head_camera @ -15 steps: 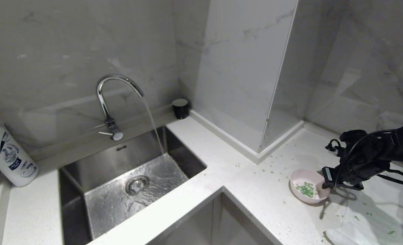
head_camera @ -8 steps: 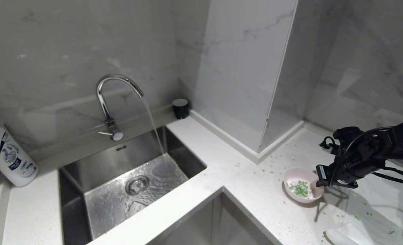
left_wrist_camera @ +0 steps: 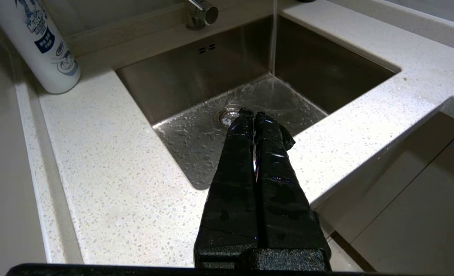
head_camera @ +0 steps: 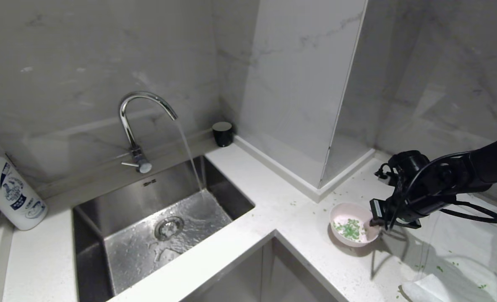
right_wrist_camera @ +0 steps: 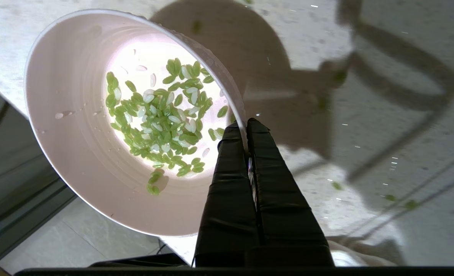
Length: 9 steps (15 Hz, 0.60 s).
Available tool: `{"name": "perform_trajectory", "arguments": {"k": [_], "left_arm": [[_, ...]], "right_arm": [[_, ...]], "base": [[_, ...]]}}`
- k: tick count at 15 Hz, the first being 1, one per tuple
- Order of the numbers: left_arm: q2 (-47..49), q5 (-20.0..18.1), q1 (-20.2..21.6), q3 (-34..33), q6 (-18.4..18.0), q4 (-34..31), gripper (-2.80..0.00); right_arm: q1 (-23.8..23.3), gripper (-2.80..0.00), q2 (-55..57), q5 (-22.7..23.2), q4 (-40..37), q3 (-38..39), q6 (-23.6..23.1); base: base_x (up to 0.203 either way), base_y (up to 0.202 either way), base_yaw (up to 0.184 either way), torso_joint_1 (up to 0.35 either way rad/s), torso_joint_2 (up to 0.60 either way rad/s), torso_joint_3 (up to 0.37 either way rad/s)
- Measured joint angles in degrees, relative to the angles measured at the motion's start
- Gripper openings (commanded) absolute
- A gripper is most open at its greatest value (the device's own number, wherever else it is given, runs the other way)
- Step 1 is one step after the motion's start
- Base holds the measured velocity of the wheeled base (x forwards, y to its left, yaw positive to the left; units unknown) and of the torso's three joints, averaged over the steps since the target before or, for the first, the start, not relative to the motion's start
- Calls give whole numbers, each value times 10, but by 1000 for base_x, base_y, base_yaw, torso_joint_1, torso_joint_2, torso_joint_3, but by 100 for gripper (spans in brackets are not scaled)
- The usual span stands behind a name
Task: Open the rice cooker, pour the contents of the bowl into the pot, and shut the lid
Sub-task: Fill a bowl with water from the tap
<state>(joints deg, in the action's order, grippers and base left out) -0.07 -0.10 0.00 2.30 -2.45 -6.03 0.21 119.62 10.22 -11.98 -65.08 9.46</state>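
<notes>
right hand: the right hand (head_camera: 373, 221) is clamped on the rim of the bowl (head_camera: 350, 223), one finger inside and one outside the wall, gripping the bowl's right-hand edge as seen from the head.

bowl: held up off the counter (head_camera: 298, 218), with its shadow lying separately below it. Looks a bit tilted in the wrist view, but I can't tell by how much.

contents: the green bits (right_wrist_camera: 161, 119) sit in the bottom of the bowl, with a few pale grains mixed in. Loose green bits (head_camera: 445, 266) are scattered on the counter to the right too.

which way it lies: the bowl hangs out to the left of the hand, so all the weight is on one side of the grip. My guess is it could pivot if swung fast.

rice cooker: not in any view, so I can't say which way the pot lies from the bowl. That's the thing the pour depends on.

left hand: the left hand (left_wrist_camera: 253, 114) is pressed together, holding nothing, parked over the sink (head_camera: 105, 218) edge and well away from the bowl.

tap: the faucet (head_camera: 136, 126) is running into the sink.
</notes>
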Motion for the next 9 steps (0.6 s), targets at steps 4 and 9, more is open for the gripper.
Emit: {"name": "perform_trajectory", "arguments": {"k": [4,9], "left_arm": [[0,0,0,0,1,0,-280],[0,2,0,0,3,0,-280]], "right_arm": [[37,-280,10,1,0,-33,19],[68,-280,43,45,-2,-105,53]], "base": [[0,0,0,0,0,0],[0,0,0,0,0,0]]}}
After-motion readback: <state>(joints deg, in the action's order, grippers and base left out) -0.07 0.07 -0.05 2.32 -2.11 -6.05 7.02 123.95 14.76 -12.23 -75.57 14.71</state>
